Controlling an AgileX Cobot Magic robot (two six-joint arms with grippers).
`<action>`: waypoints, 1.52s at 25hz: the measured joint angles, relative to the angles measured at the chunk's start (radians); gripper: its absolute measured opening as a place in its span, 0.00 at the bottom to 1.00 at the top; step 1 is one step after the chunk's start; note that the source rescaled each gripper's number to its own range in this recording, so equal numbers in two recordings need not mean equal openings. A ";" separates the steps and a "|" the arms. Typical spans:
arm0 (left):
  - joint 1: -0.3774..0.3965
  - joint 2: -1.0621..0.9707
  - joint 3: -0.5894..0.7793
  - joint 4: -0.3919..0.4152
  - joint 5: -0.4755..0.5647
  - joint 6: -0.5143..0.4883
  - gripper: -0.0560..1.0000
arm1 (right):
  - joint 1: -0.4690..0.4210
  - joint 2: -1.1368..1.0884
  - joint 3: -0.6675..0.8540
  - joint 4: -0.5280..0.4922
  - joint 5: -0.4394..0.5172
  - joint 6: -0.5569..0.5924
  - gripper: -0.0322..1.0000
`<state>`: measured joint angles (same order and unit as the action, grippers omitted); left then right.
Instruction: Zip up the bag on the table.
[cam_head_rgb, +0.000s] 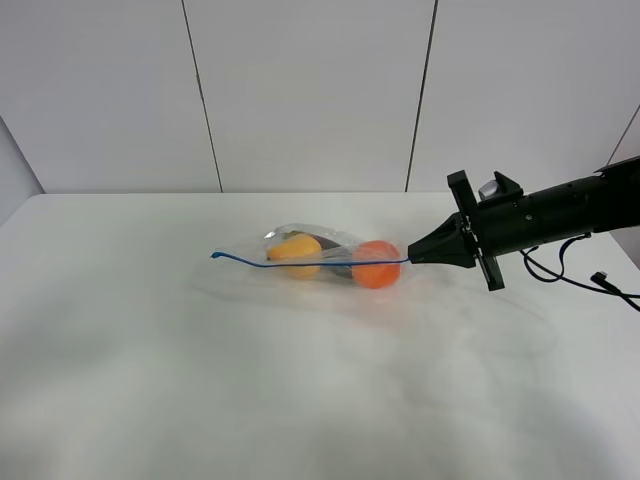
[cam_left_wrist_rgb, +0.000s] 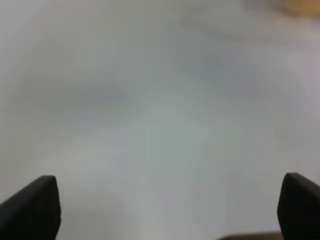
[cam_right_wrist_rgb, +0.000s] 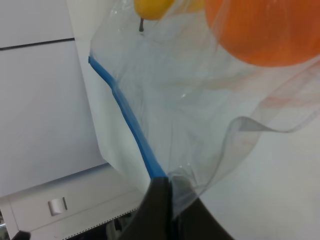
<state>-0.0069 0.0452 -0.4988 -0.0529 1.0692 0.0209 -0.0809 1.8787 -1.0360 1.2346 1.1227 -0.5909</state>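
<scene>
My right claw (cam_head_rgb: 412, 257) is clamped on the bag's (cam_head_rgb: 320, 258) blue zip strip (cam_right_wrist_rgb: 127, 120), beside the orange (cam_head_rgb: 377, 263). My left claw (cam_left_wrist_rgb: 165, 210) is spread apart.

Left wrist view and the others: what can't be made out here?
- Left wrist: all blurred; only pale table between wide-apart jaws; a yellowish smudge at one corner can't be identified.
- Exterior high: left gripper out of frame; dark item in the bag hidden behind the fruit.
- Right wrist: right gripper pinches the blue zip strip; whether it is sealed is unclear.
</scene>
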 joint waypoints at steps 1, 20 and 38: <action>0.000 -0.029 0.000 0.000 0.001 0.001 1.00 | 0.000 0.000 0.000 -0.003 0.000 0.000 0.05; 0.000 -0.051 0.000 0.000 0.001 0.001 1.00 | 0.000 0.001 -0.329 -0.880 -0.007 0.356 1.00; 0.000 -0.051 0.000 0.000 0.001 0.002 1.00 | 0.000 -0.329 -0.084 -1.141 0.088 0.466 1.00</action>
<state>-0.0069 -0.0061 -0.4988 -0.0529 1.0701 0.0228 -0.0809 1.5501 -1.1204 0.0940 1.2105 -0.1249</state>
